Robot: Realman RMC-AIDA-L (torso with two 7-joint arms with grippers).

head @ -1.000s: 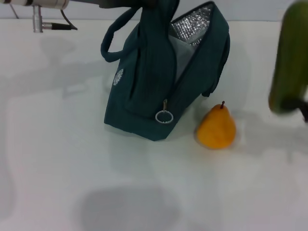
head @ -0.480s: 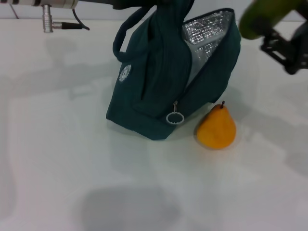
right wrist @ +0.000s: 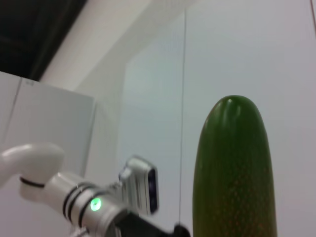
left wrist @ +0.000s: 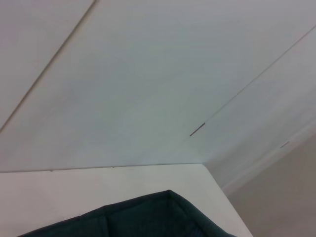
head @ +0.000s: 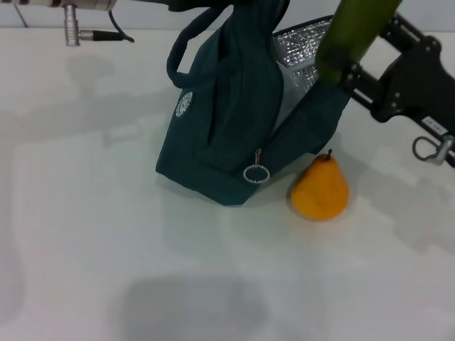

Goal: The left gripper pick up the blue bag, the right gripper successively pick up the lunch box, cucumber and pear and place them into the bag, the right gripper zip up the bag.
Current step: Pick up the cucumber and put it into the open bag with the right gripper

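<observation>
— What's the right pincer (head: 341, 71) doing?

— I see it in the upper right of the head frame, clamped on the cucumber (head: 353, 32), which stands almost upright with its lower end at the pincer and its top running off the upper edge. It sits right over the open mouth of the blue bag (head: 242, 135), against the bag's right wall. In my right wrist view the cucumber (right wrist: 232, 173) fills the lower right.

— And the left pincer?

— It is nearly closed, at the top edge of the frame, where the bag's handles rise.

— Where is everything else?

— The bag stands tilted at upper centre on the white counter (head: 106, 249), silver lining showing, its zipper ring (head: 256, 173) hanging at the front. The pear (head: 320, 189) stands upright just beside the bag's lower right corner. I can't see the lunch box.
</observation>
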